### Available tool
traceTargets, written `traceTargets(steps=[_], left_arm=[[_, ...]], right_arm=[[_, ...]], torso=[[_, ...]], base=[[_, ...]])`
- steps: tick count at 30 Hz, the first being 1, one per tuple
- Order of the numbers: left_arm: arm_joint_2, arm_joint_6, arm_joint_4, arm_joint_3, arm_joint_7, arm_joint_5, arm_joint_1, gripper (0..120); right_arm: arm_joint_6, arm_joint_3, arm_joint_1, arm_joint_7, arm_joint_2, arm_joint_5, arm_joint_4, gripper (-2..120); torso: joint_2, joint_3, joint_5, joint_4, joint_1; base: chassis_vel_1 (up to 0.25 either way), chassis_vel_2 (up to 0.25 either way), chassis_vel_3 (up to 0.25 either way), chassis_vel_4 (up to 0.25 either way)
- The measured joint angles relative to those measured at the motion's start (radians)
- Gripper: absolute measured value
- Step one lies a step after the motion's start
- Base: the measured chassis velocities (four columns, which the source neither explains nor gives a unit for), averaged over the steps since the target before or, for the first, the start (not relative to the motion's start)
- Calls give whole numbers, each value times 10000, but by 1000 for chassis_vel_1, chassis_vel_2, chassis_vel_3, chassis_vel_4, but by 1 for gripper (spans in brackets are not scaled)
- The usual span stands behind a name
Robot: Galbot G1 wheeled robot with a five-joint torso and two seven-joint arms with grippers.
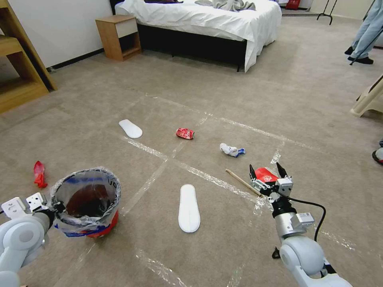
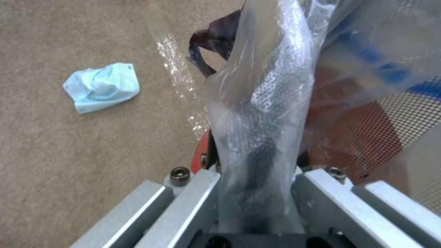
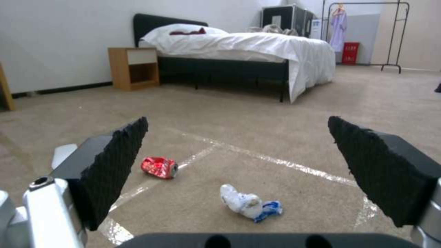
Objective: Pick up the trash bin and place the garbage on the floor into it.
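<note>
Head view: round, crinkly-lined trash bin [image 1: 87, 202].

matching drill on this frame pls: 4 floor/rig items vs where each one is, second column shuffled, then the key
Items
1. bin
2. can
3. red wrapper
4. red packet

Places
A. lying on the carpet to the left of the bin
B. between the open fingers of the right gripper as the head view sees it; contact cannot be told
C. on a tape line, between the far slipper and the white-and-blue wad
D. rim and liner clamped by the left gripper

Pairs: 1-D, 2-C, 3-A, 4-B
</note>
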Motion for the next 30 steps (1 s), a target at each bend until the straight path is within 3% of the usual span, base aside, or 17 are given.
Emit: traceTargets(steps=[11,15,18,19,22,30], left_arm=[[-30,-13,79,61,-2,49,-69,1],[-30,-15,107,92,-5,56,-81,1],[-43,-16,128,156,-23,113,-86,1],[-43,-16,128,156,-23,113,-86,1],[-107,-16,115,199,-70,158,-50,1],[-215,-21,97,201,-209,256,61,1]], right_arm=[[-72,-208,126,142,-14,-45,-88,100],[-488,-500,255,680,-64,180,-27,100],[-1930,-1218,733,1919,-378,1363,419,100],[-1930,-1218,733,1919,-378,1363,419,100],[-3788,-2356,1828,3560,-539,3034,632,100],[-5496,-4597,3651,5169,-547,5675,26,100]], torso=[[0,0,0,0,0],[0,0,0,0,0],[0,0,-1,-2,0],[0,0,-1,-2,0],[0,-1,-1,0,0],[0,0,-5,-3,0]], base=[[-10,10,9,-8],[0,0,0,0],[0,0,0,0],[0,0,0,0],[0,0,0,0],[0,0,0,0]])
